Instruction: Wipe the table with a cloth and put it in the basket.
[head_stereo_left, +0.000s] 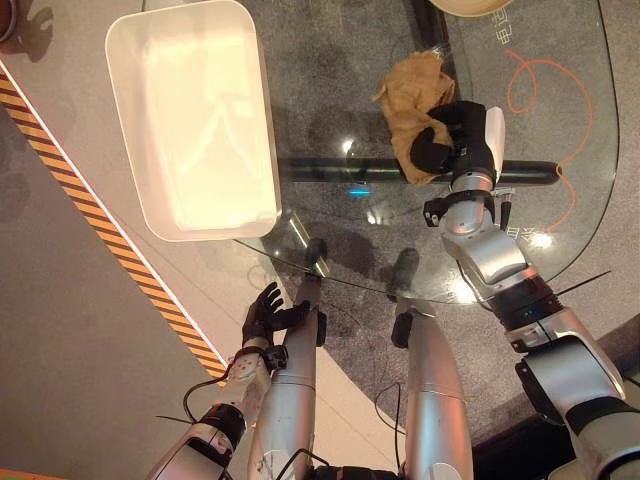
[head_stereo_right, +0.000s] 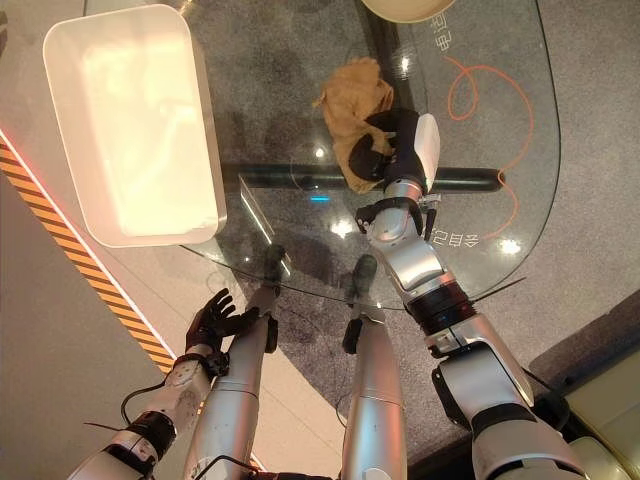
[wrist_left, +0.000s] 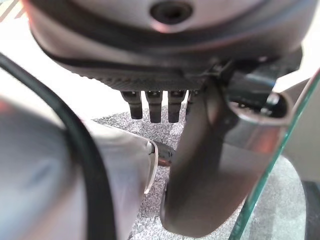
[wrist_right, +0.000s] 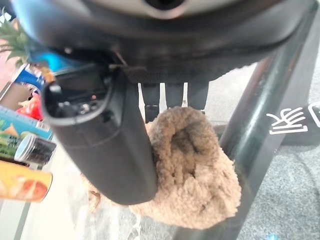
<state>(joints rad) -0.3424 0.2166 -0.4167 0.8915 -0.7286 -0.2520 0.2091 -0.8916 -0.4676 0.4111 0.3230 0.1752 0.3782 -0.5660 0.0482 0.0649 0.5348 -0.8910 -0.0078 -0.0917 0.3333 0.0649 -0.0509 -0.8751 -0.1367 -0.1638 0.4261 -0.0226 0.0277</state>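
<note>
The right hand (head_stereo_left: 455, 140) rests on the crumpled tan fleece cloth (head_stereo_left: 415, 95), thumb and fingers curled into its near edge, as the right wrist view confirms with pile bunched between them. The cloth lies on the clear glass surface (head_stereo_left: 330, 60), toward two o'clock from the middle of the head view, above the dark tube of the frame. The white rectangular plastic basket (head_stereo_left: 255, 110) sits at ten o'clock, well apart from the cloth. To wipe well, I judge the hand should keep its palm flat and press down evenly, sweeping in overlapping passes, so the bunched cloth spreads rather than rolls. The left hand (head_stereo_left: 265, 315) hangs low at seven o'clock, fingers straight, holding nothing.
</note>
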